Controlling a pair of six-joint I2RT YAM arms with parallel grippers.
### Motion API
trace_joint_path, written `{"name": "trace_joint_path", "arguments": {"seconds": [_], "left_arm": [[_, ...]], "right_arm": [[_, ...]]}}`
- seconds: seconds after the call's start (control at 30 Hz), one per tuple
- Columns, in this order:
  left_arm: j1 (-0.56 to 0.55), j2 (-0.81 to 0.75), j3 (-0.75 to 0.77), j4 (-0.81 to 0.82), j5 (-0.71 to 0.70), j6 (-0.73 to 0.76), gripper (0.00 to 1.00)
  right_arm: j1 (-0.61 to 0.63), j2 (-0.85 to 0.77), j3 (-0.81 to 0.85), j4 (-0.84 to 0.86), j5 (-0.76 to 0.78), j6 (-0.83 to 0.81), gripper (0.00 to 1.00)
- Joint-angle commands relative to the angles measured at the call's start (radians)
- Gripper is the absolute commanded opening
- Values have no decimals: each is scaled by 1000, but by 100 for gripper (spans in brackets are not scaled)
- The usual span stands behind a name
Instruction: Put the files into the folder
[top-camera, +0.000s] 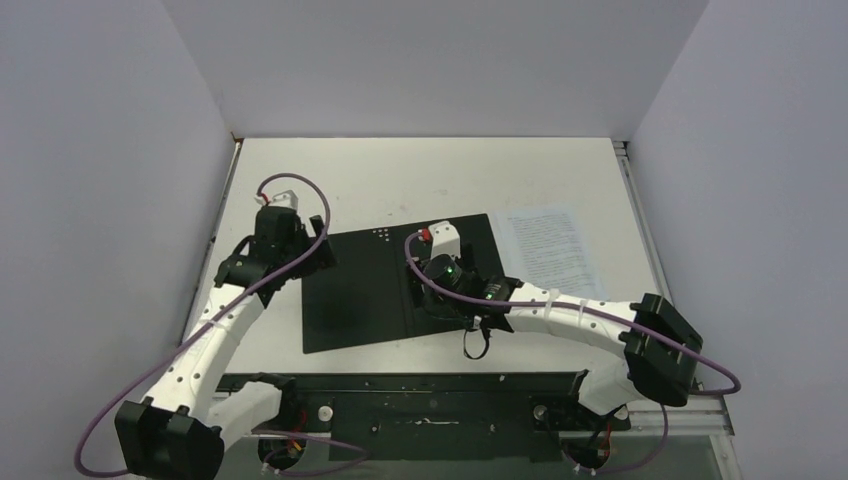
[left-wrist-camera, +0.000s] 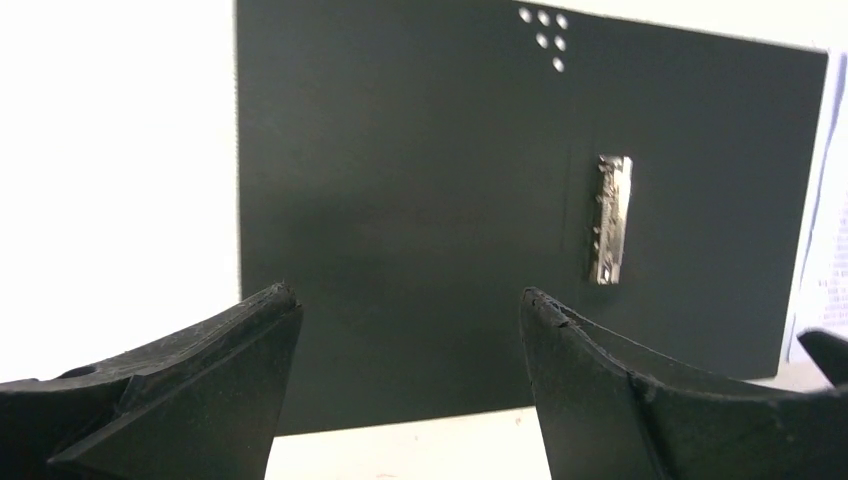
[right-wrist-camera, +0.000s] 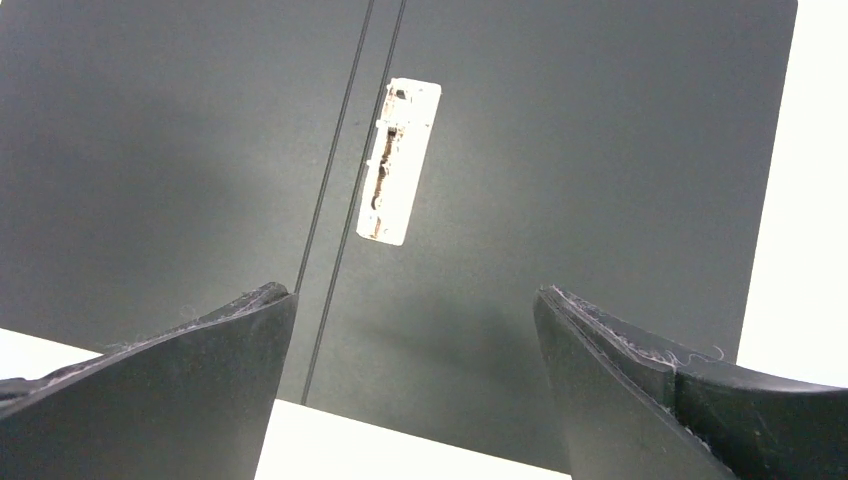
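Note:
The folder (top-camera: 360, 295) lies open and flat on the white table, black inside up; it also fills the left wrist view (left-wrist-camera: 420, 180) and the right wrist view (right-wrist-camera: 560, 150). Its metal spine clip (left-wrist-camera: 612, 220) (right-wrist-camera: 398, 160) sits just right of the centre fold. The files (top-camera: 545, 250), white printed sheets, lie on the table just right of the folder. My left gripper (top-camera: 318, 255) (left-wrist-camera: 407, 296) hovers at the folder's left edge, open and holding nothing. My right gripper (top-camera: 432, 300) (right-wrist-camera: 411, 294) hangs over the folder's middle, open with nothing in it, and hides the clip in the top view.
Grey walls close in the table on the left, back and right. A black mounting rail (top-camera: 430, 390) with both arm bases runs along the near edge. A cluster of small white dots (top-camera: 381, 233) marks the folder's far edge.

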Motion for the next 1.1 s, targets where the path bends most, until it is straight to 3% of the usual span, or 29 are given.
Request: {"name": "trace_joint_path", "arguments": {"seconds": [0.0,0.33,0.6,0.7,1.07], "left_arm": [[-111,-33,-43,33,-38,-92,79],[-223,-10,-192,184,-57,-206,80],[-301,57,-255,235,-119,-277,84],[-334,96,-264,239,-135,-289,86],[-382,189,-280,261,-169,-322,87]], "right_arm": [[-8,13,56,-1,25,38,91],[-8,89,128,-12,19,51,76],[-10,184,174,-2,-6,59,51],[-16,211,181,9,-19,64,37],[-33,291,207,17,-46,78,27]]}}
